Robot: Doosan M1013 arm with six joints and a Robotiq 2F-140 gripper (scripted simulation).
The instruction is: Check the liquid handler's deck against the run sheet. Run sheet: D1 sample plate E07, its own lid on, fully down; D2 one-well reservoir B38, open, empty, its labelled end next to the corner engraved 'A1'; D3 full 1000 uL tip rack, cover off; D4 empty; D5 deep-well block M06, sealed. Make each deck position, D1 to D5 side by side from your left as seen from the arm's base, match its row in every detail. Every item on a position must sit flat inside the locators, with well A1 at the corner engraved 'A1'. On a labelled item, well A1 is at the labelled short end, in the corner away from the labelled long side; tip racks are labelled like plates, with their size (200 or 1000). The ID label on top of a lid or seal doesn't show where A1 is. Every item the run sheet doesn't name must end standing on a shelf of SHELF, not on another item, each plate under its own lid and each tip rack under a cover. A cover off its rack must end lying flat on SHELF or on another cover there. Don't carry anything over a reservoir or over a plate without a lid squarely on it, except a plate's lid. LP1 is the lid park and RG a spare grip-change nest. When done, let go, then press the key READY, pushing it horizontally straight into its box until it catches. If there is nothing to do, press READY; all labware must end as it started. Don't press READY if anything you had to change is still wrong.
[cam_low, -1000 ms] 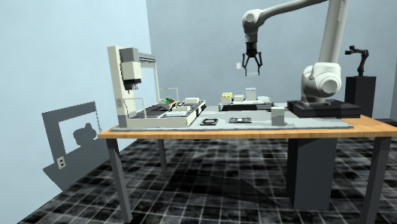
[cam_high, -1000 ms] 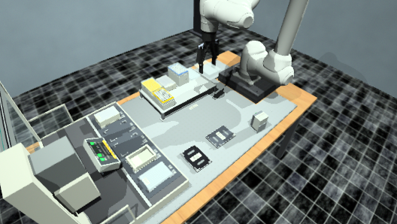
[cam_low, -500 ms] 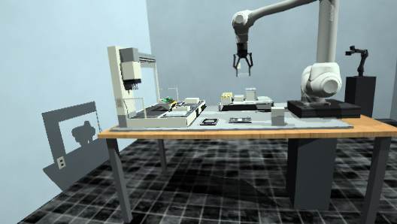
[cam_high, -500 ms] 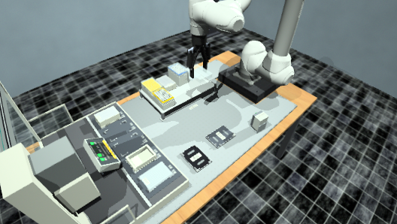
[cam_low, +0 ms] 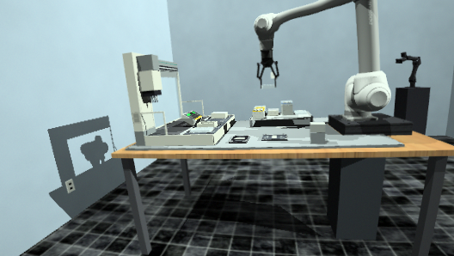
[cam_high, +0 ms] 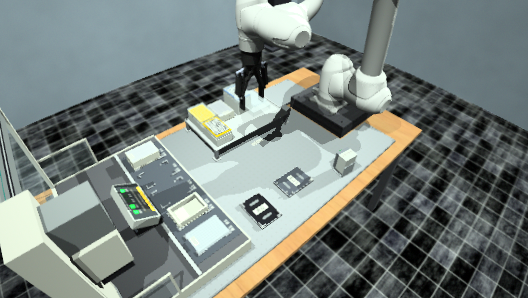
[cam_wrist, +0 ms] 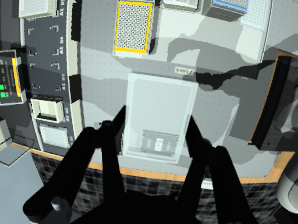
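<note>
My gripper (cam_high: 251, 100) (cam_low: 267, 81) (cam_wrist: 156, 118) hangs high above the table, near the shelf rack (cam_high: 250, 134). It is shut on a clear flat lid (cam_wrist: 160, 96) (cam_low: 267, 86), held level by its long sides. On the liquid handler's deck (cam_high: 165, 182) a white deep-well block (cam_high: 142, 154) (cam_wrist: 36, 2) sits at the far end. An open reservoir (cam_high: 187, 209) (cam_wrist: 48, 110) and a pale covered plate (cam_high: 207, 234) sit at the near end. The positions between them show bare locators.
Two black nests (cam_high: 260, 210) (cam_high: 293, 182) and a small grey box (cam_high: 345, 161) stand on the mat.
</note>
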